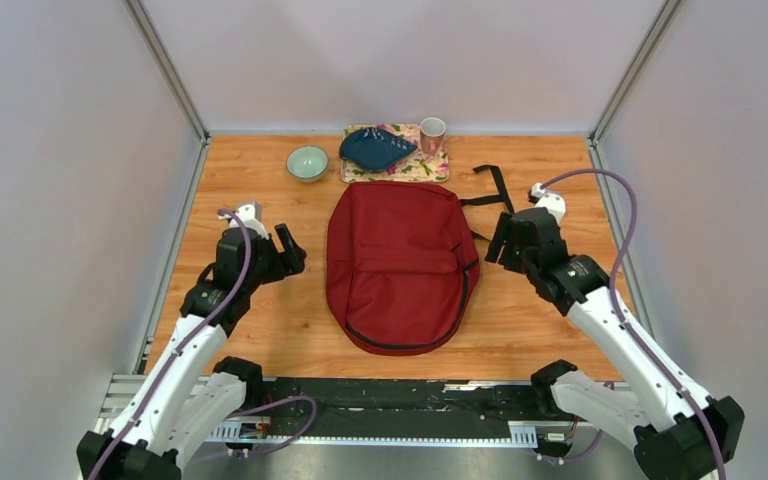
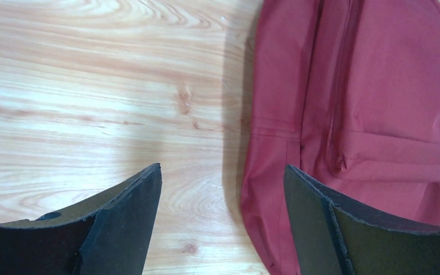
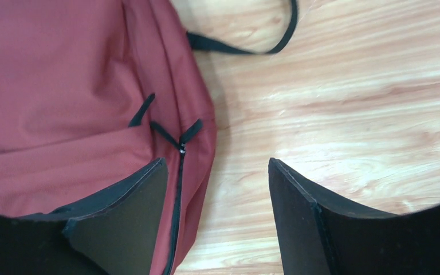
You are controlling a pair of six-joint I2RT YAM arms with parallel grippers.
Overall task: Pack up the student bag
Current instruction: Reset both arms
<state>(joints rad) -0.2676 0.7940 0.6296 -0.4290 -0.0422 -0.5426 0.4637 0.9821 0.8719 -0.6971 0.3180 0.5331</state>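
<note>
Closest to the arm bases, got the large dark red fabric backpack (image 1: 400,265) lying flat on the light wooden tabletop (image 1: 260,330), main zip shut by the look of it. Flanking it: left gripper (image 2: 223,172) over its left edge, right gripper (image 3: 215,163) over its right edge, near the small black zipper pull (image 3: 181,148). Both spread wide, holding nothing. Looks like the closing-the-bag step is just done. Next, probably need to move both grippers away from the bag. Further back, spotted a pale green bowl (image 1: 307,162), plus a floral tray (image 1: 430,168) carrying a dark blue pouch (image 1: 375,148) and a pinkish mug (image 1: 432,133).
</note>
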